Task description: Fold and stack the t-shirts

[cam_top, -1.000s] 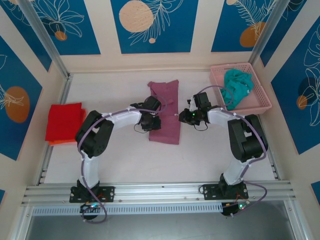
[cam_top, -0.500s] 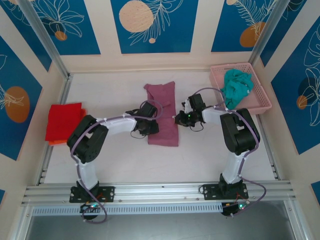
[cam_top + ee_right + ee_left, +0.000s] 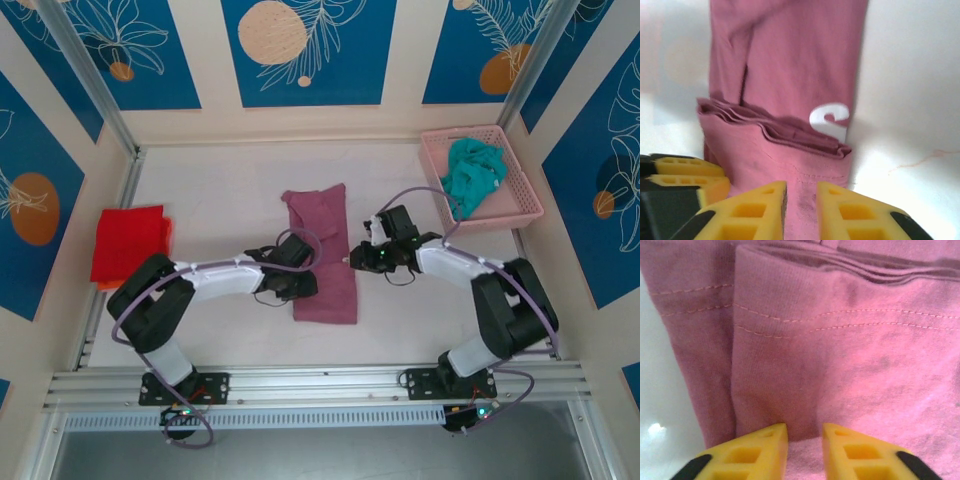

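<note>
The mauve-pink t-shirt (image 3: pixel 322 235) lies folded into a long narrow strip in the middle of the table, its near part doubled over in layers (image 3: pixel 790 145). My left gripper (image 3: pixel 302 284) is at the strip's left edge and my right gripper (image 3: pixel 350 262) at its right edge, both low on the cloth. In the left wrist view the yellow fingers (image 3: pixel 805 432) stand slightly apart over the shirt (image 3: pixel 840 365). The right gripper (image 3: pixel 801 192) is likewise narrowly open over the cloth. The red t-shirt (image 3: pixel 128 240) lies folded at the left. The teal t-shirt (image 3: pixel 472 172) sits crumpled in the basket.
The pink lattice basket (image 3: pixel 525 195) stands at the back right corner. An orange edge (image 3: pixel 118 285) shows under the red shirt. The white table (image 3: pixel 220 190) is walled on three sides, with a metal rail (image 3: pixel 320 385) along the near edge.
Both grippers drew back toward the near edge and the mauve shirt slid that way with them, stretching longer. The jaws of the left one have parted a little.
</note>
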Robot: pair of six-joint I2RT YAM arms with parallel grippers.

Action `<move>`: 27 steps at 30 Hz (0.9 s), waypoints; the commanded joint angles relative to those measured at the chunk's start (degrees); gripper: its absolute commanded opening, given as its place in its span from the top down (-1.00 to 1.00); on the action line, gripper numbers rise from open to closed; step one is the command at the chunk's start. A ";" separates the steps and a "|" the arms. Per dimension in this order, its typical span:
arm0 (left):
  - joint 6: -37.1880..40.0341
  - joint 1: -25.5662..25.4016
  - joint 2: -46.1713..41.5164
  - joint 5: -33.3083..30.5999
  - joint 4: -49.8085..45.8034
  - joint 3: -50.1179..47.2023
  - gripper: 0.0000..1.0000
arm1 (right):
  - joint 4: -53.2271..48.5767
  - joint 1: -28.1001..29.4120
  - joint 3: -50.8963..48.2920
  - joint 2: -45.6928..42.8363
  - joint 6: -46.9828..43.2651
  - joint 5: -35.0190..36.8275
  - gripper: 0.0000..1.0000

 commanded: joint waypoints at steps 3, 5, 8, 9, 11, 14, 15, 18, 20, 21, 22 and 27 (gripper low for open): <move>-0.13 0.65 -7.26 -6.07 -8.60 0.65 -0.01 | -5.79 0.86 2.12 -9.11 -13.69 5.07 0.14; 0.56 2.53 -10.09 -7.08 -9.47 0.51 -0.30 | -6.37 2.27 1.65 -12.46 -20.87 5.34 0.04; 2.03 6.76 -14.69 -8.31 -9.55 -0.90 -0.60 | -6.05 5.38 -0.40 -17.31 -29.26 4.18 -0.14; 2.58 8.37 -15.87 -7.94 -9.34 -1.52 -0.69 | -6.12 6.94 -1.06 -18.54 -31.33 3.85 -0.18; 3.88 12.52 -18.15 -6.23 -9.85 -2.38 -0.87 | -7.62 11.32 -1.68 -20.35 -35.60 4.12 -0.27; 6.68 16.95 -20.70 -6.07 -12.35 -2.53 -0.99 | -10.47 19.95 -1.45 -20.08 -42.52 7.58 -0.40; 7.37 18.13 -21.23 -6.07 -13.08 -2.40 -0.99 | -10.81 22.98 -1.43 -19.58 -44.56 9.24 -0.41; 9.11 21.33 -22.63 -5.38 -14.73 -2.48 -0.99 | -11.38 31.25 -0.73 -15.75 -49.58 13.34 -0.44; 9.67 22.58 -23.27 -5.16 -15.37 -2.72 -0.99 | -11.39 35.29 0.11 -11.98 -51.60 15.25 -0.43; 9.83 22.93 -23.54 -5.10 -15.47 -2.87 -0.99 | -11.02 36.32 0.36 -10.32 -52.01 15.63 -0.40; 9.79 23.16 -23.75 -5.10 -15.48 -3.24 -0.99 | -10.31 37.24 0.55 -8.59 -52.40 16.28 -0.35; 8.89 23.62 -24.24 -4.12 -14.35 -5.52 -0.99 | -8.31 39.87 2.38 -0.21 -54.96 18.68 -0.04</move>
